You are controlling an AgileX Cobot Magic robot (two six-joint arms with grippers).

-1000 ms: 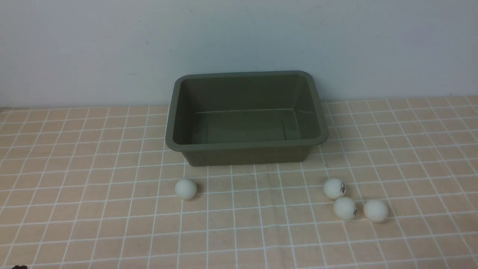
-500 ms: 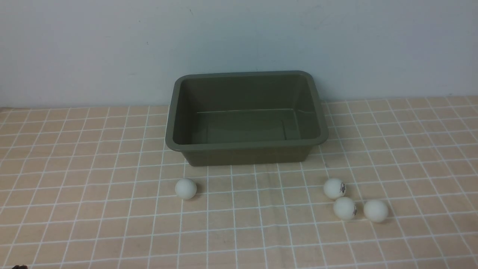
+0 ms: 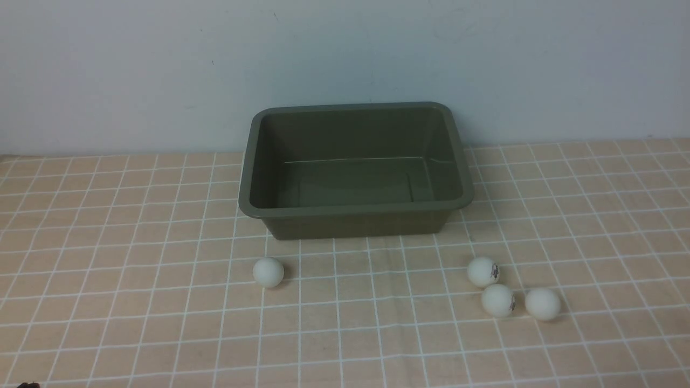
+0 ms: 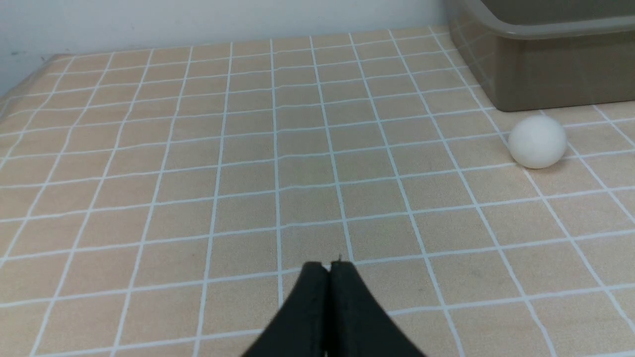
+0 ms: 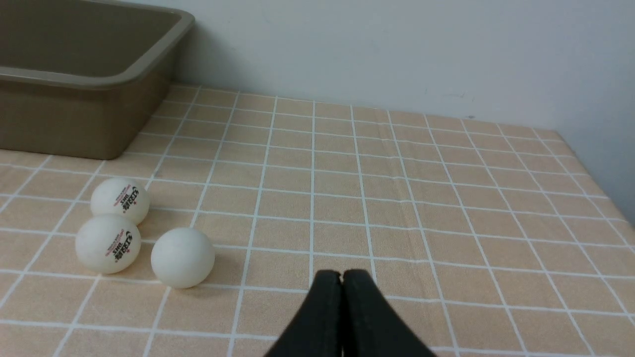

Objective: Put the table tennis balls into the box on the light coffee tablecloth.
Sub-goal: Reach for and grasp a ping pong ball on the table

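An olive-green box (image 3: 245, 183) stands empty at the back middle of the light coffee tablecloth (image 3: 108, 302). One white table tennis ball (image 3: 268, 272) lies alone in front of the box's left corner; it is the ball (image 4: 538, 142) in the left wrist view. A cluster of three balls lies front right: one with a logo (image 3: 482, 271), another with a logo (image 3: 497, 300), and a plain one (image 3: 542, 304). My left gripper (image 4: 328, 265) is shut and empty, well short of the lone ball. Shut and empty too, my right gripper (image 5: 341, 273) hovers well short of the plain ball (image 5: 182, 257).
A pale wall (image 3: 345, 59) rises right behind the box. The cloth's right edge (image 5: 595, 173) shows in the right wrist view, its left edge (image 4: 25, 84) in the left wrist view. Only a tip of my left arm appears in the front view.
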